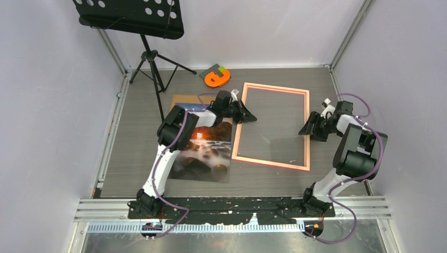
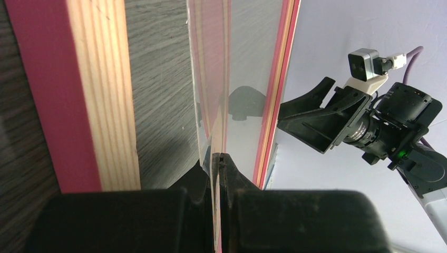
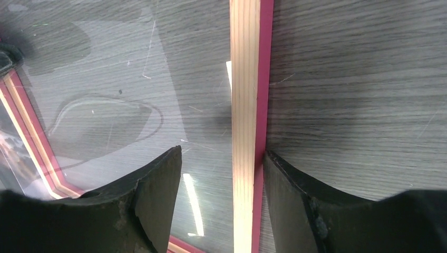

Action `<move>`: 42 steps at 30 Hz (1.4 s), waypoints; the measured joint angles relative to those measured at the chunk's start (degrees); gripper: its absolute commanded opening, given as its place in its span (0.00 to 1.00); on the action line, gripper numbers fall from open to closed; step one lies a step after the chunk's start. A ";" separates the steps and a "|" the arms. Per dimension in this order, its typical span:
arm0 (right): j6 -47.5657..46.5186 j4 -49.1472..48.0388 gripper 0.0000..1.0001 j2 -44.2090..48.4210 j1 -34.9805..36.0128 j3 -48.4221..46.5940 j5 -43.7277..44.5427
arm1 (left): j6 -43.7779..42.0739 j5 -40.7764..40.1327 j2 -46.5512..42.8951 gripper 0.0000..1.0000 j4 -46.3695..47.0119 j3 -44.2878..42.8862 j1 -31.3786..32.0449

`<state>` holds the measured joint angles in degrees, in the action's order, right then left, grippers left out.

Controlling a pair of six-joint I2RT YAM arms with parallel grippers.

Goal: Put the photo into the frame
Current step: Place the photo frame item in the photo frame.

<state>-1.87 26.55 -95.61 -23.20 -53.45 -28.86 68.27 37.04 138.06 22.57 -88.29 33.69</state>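
Observation:
The frame (image 1: 243, 122), a thin salmon-pink rectangle, lies flat in the middle of the table. To its left lies the photo (image 1: 208, 153), a sunset seascape, with the left arm partly over it. At the frame's left bar (image 2: 79, 95), my left gripper (image 2: 219, 158) is shut on the edge of a clear sheet (image 2: 211, 79) that tilts over the frame's opening. My right gripper (image 3: 221, 174) is open and straddles the frame's right bar (image 3: 245, 105). Its outer finger (image 3: 287, 195) touches the pink edge, while the inner finger (image 3: 158, 195) stands apart over the clear sheet.
A brown backing board (image 1: 184, 99) shows behind the photo. An orange tape-like object (image 1: 217, 78) sits at the back. A black music stand (image 1: 132, 18) on a tripod stands at the back left. Pale walls enclose the table on three sides.

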 measured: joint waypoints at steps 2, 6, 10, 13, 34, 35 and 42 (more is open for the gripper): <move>0.00 0.20 0.67 0.00 0.11 -0.17 0.00 | -0.20 -0.09 0.00 0.00 -0.57 -0.22 0.02; -0.17 0.52 0.70 0.00 0.22 -0.48 0.04 | -0.92 -0.15 0.00 0.00 -1.27 -0.52 0.07; -0.46 0.98 0.74 0.07 0.24 -0.87 0.28 | -1.25 -0.22 0.00 0.00 -1.62 -0.66 0.07; -0.74 1.38 0.76 0.39 0.24 -1.49 0.61 | -1.29 -0.33 0.00 0.00 -1.88 -0.74 0.09; -2.12 0.87 0.80 6.54 13.88 -9.53 6.10 | -1.33 -0.39 -0.02 0.00 -2.47 -0.96 0.11; -2.40 0.70 0.79 6.45 15.34 -10.03 6.40 | -1.33 -0.39 -0.02 0.00 -2.47 -0.96 0.09; -4.76 -0.66 0.78 0.17 27.34 -17.31 9.29 | -1.36 -0.39 -0.02 0.00 -2.64 -1.05 0.09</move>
<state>-6.63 25.89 -95.44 4.14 -70.76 -19.57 66.92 36.64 138.04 19.92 -89.34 33.78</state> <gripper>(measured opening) 0.786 0.001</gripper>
